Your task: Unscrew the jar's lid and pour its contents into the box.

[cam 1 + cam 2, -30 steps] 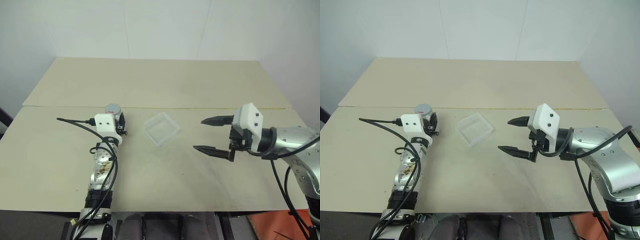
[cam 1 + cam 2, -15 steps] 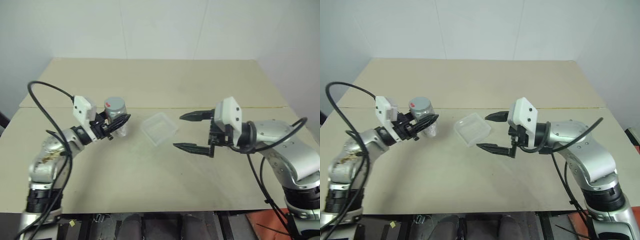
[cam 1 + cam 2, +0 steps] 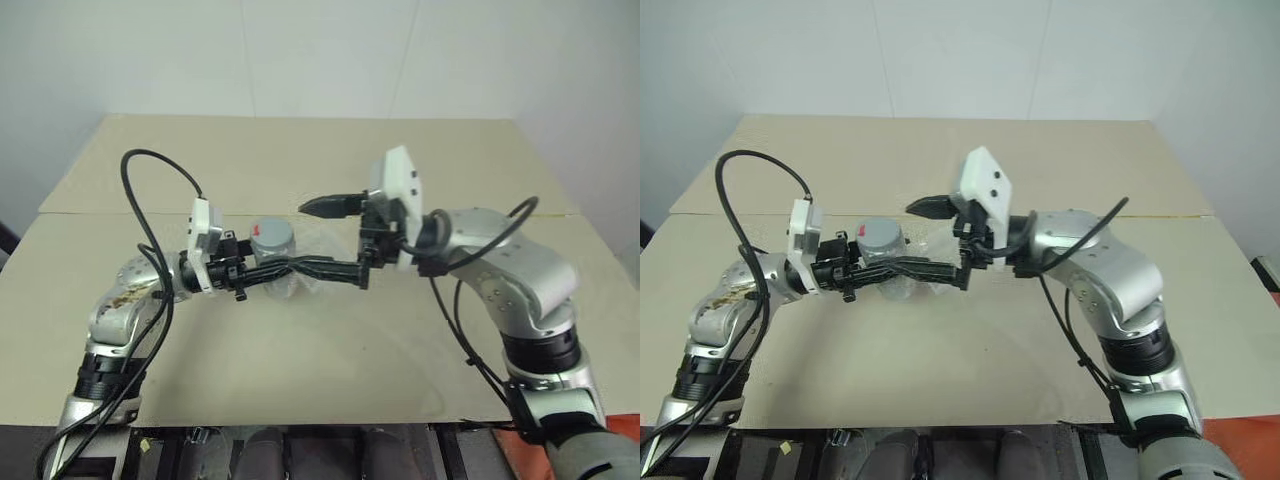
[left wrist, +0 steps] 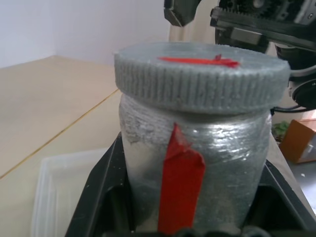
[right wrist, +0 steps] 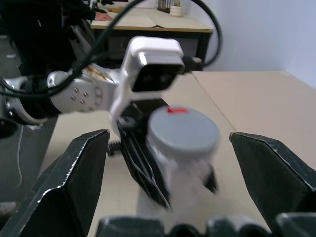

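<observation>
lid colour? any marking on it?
Grey lid, ribbed around its edge, with a thin red mark across the top. Clearest in the left wrist view.

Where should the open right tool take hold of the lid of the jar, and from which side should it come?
Grip the lid by its ribbed rim, on two opposite sides. The left tool already clamps the jar by its body, so only the top is free. Probably come level from the robot's right, where the open right tool already faces it.
</observation>
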You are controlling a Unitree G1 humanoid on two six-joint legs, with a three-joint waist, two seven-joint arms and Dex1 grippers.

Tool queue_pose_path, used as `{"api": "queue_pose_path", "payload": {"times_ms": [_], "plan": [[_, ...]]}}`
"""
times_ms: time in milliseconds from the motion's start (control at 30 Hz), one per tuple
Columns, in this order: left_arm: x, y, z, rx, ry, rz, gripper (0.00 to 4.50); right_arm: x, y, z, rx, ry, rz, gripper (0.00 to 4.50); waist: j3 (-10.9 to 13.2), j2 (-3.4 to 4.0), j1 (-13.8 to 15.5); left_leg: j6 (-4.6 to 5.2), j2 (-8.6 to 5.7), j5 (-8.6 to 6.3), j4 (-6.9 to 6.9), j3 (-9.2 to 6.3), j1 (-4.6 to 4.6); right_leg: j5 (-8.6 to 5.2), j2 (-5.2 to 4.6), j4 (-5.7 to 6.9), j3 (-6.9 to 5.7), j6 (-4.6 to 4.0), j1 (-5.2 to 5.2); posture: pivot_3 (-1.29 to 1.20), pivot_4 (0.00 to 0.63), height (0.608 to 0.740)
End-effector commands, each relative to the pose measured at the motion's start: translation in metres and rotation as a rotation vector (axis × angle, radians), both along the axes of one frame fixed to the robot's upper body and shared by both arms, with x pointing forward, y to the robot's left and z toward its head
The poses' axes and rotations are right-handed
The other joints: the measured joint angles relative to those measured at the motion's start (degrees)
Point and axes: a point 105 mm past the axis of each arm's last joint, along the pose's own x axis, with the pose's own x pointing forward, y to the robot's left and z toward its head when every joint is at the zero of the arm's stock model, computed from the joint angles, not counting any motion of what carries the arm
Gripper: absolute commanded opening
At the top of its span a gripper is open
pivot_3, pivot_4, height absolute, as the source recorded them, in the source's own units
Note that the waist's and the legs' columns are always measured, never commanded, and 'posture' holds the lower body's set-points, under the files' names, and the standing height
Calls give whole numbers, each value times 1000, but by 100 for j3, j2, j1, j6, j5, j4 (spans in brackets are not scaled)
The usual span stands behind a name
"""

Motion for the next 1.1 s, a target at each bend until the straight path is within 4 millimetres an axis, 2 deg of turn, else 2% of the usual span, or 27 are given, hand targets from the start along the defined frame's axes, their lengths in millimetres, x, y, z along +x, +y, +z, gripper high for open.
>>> {"api": "queue_pose_path", "payload": {"times_ms": [33,233,567,667,733,800,1000,1100], "plan": [[-1,-3,12,-8,-62,-43,1940,5,10,8,10,-17,-36,4500,0,0,-15,0,0,0,0,1,-1,0,0,2,0,0,-1,0,150,740],[-1,-5,13,0,-71,-72,1940,15,18,8,18,4,-78,4500,0,0,-33,0,0,0,2,-1,-5,0,0,2,-1,0,-2,0,150,740],[-4,-5,9,10,-71,-81,1940,18,21,7,29,17,-71,4500,1,1,-79,0,2,0,2,-1,-10,0,0,5,-1,0,-11,0,150,740],[-4,-5,9,10,-72,-82,1940,18,20,7,34,30,-59,3963,1,1,-95,0,2,0,1,-1,-10,0,0,5,0,0,-12,0,150,740],[-4,-4,8,6,-71,-80,1940,18,20,5,39,47,-56,3260,1,1,-101,0,2,0,1,-1,-11,0,0,5,0,0,-13,0,150,740],[-4,-5,8,5,-71,-78,1940,20,20,1,36,56,-59,2757,1,1,-100,0,3,0,1,-2,-12,0,1,6,0,0,-15,0,150,740],[-7,-7,3,1,-74,-83,1940,17,18,-1,54,72,-38,2757,1,1,-99,0,3,0,1,-2,-14,0,0,7,0,1,-16,0,150,740],[-12,-10,1,-14,-74,-99,1940,9,16,-6,52,71,9,2757,1,1,-100,0,2,0,1,-1,-16,0,0,6,1,1,-18,0,150,740]]}}
